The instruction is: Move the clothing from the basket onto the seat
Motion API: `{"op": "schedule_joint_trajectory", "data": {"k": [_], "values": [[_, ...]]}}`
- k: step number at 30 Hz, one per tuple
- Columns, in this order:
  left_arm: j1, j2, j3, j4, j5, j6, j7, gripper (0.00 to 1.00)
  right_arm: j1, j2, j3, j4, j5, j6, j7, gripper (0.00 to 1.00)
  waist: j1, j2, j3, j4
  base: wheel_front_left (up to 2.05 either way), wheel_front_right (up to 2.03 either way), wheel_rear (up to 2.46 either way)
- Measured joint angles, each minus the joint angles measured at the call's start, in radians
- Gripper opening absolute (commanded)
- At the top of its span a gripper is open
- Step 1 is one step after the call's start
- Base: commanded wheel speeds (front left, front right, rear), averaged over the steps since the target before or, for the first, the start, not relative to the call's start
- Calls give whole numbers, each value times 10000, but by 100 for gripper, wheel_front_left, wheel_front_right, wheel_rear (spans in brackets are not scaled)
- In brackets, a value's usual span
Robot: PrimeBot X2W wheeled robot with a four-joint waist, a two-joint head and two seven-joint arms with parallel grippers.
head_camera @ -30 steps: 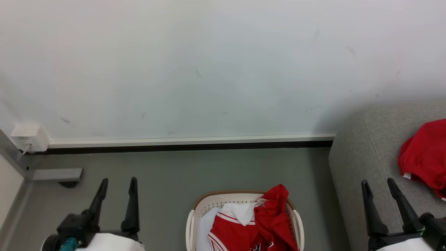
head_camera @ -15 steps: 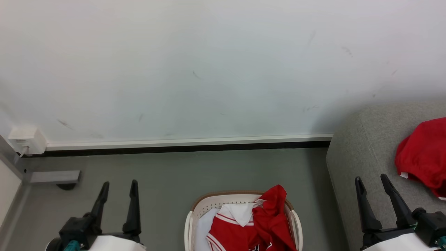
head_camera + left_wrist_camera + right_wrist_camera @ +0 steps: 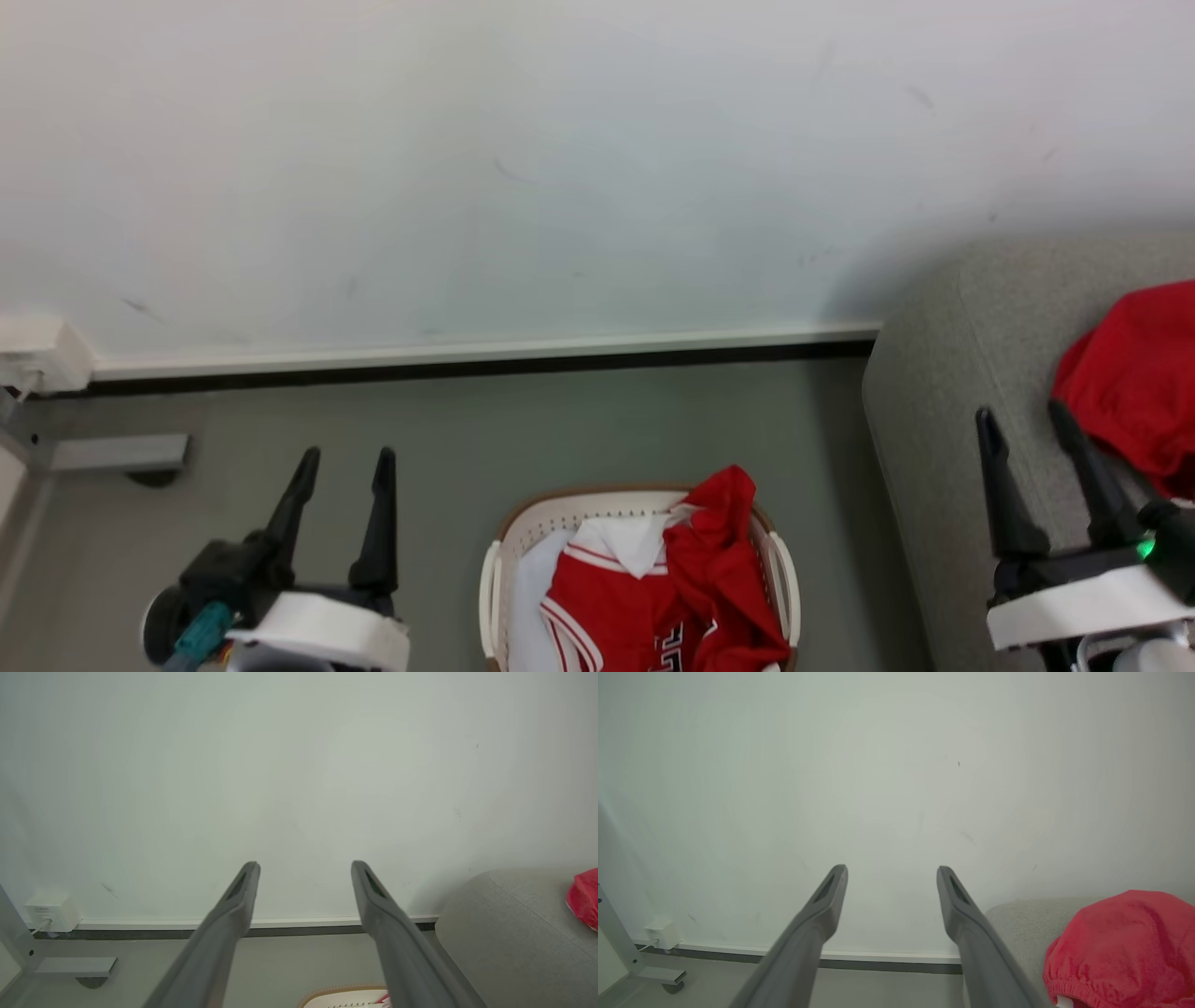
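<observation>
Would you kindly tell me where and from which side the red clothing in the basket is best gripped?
Probably the bunched red fold of the clothing that peaks above the far rim of the basket, taken from straight above. It stands proud as a ridge, while the rest lies low between the walls.

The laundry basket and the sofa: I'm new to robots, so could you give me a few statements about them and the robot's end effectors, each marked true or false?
1. The basket holds red clothing. True.
2. A red garment lies on the sofa. True.
3. The basket stands on the sofa. False: it stands on the grey floor, beside the sofa.
4. One end effector grips a jersey. False: the left end effector and the right end effector are both open and empty.
</observation>
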Motion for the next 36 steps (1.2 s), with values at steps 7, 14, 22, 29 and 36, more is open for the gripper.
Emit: {"op": "schedule_joint_trajectory", "data": {"k": [7,14,22,29,36], "values": [[-1276,-2,-562,685,148,-449,0,100,-875,-127,-395,-491,0,0,61,100,2,0,1176,-251,0,0,0],[-2815,-35,-1212,1789,155,-692,685,100,-1584,2,-874,-897,-12,0,-6,100,2,0,2621,-605,0,0,0],[-4335,59,-2010,3480,134,-871,1515,100,-2261,307,-1313,-1329,-82,0,-29,100,3,0,4159,-1201,0,0,0],[-5622,295,-2784,5124,-2,-926,2224,100,-2619,704,-1354,-1760,-94,0,-65,100,3,0,5421,-1817,0,0,0],[-6359,761,-4357,6479,-798,-949,3070,100,-2824,1108,-1319,-2073,-77,0,-73,100,3,0,6543,-2463,0,0,0]]}}
